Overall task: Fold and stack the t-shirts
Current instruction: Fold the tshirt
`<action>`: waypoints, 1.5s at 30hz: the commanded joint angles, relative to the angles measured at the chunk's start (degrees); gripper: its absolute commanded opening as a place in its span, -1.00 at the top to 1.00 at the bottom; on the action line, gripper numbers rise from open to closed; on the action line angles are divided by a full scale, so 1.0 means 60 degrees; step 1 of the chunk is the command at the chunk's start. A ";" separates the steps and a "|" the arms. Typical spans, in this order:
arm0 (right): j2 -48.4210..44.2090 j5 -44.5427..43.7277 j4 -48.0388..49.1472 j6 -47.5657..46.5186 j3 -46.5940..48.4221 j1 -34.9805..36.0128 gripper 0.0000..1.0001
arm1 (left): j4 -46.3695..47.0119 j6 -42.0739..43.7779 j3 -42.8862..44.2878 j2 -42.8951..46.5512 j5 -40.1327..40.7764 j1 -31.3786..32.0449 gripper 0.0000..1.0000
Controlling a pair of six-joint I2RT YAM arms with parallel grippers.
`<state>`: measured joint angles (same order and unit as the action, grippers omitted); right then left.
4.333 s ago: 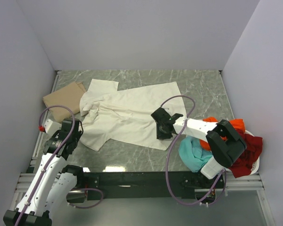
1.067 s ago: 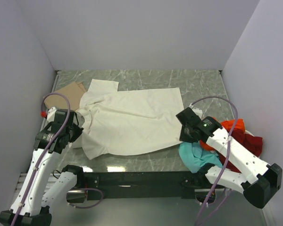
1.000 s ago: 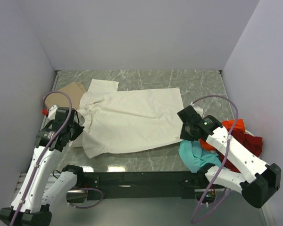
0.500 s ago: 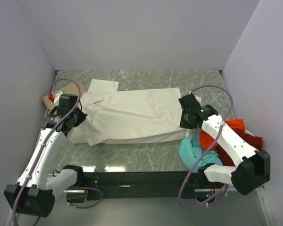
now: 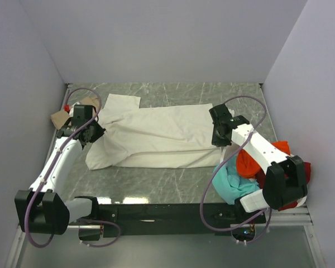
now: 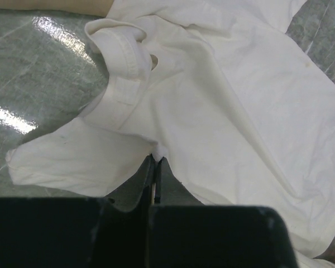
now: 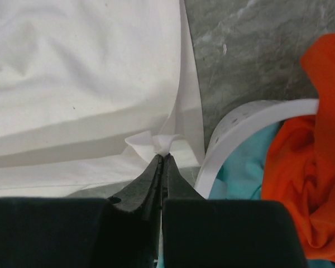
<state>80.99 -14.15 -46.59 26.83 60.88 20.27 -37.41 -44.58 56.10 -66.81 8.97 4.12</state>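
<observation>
Left arm: Your left arm stretched forward along the table's left side, with the left gripper (image 6: 155,162) raised well above the table at the left end of the large cream-white cloth t-shirt (image 5: 156,137).
Left jaws: They were pressed together on a small pinch of that shirt's edge, close to the sleeve.
Right arm: Your right arm bent in from the right, with the right gripper (image 7: 162,157) at the shirt's right end, just beside the white plastic basket (image 7: 251,120).
Right jaws: They were closed on a little peak of the same shirt's edge.
Shirt's place: It lay lengthwise across the middle of the green marbled table (image 5: 173,92), collar toward the left.
Hard to see: The tan t-shirt (image 5: 60,116) in the far left corner was mostly covered by your left arm. The teal t-shirt (image 5: 229,181), orange t-shirt (image 5: 251,162) and dark red t-shirt (image 5: 304,170) sat bunched at the basket, hiding most of it.
</observation>
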 commanded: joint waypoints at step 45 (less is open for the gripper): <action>0.2221 0.1317 0.0879 -0.0825 0.2613 -0.0289 -0.54 | 0.0816 0.0282 0.0351 -0.1027 -0.0689 -0.1139 -0.88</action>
<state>100.64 -10.44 -42.96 21.08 78.32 17.28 -29.78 -41.50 62.08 -78.65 5.21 0.32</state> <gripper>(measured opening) 0.768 0.941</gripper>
